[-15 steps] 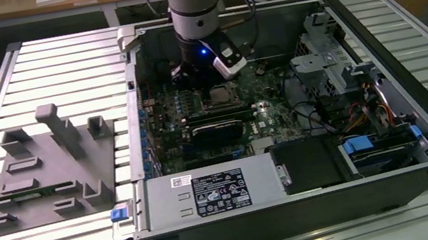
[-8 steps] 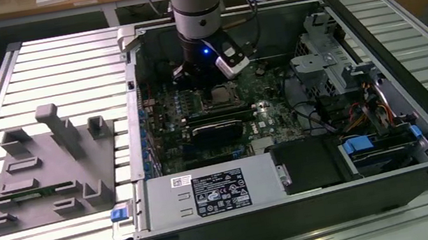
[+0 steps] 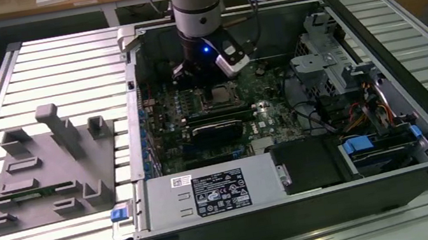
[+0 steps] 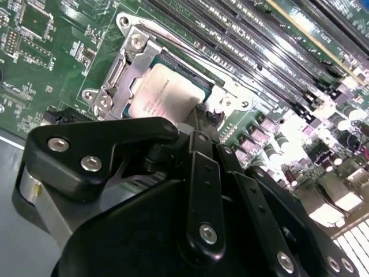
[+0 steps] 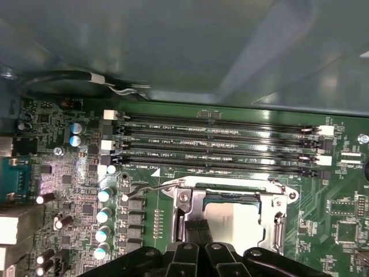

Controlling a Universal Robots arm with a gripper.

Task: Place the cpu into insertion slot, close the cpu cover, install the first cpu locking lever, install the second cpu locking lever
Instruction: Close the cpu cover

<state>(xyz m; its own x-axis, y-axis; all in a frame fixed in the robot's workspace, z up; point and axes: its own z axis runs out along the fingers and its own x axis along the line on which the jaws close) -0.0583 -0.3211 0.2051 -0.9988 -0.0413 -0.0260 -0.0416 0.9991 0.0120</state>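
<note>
1 cpu (image 5: 239,222) just beside pincer (image 5: 197,231)

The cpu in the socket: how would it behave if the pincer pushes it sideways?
Probably it hardly slides: the cpu lies flat inside the insertion slot, whose metal rim stands around it. It looks stiff, a flat plate. Its smooth top may be slippery.

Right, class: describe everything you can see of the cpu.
The cpu is a small, flat square with a pale silvery metal top. It lies flat in the slot on the green board, with the slot's metal rim framing it. The shut gripper sits at one edge; whether it touches cannot be told.
</note>
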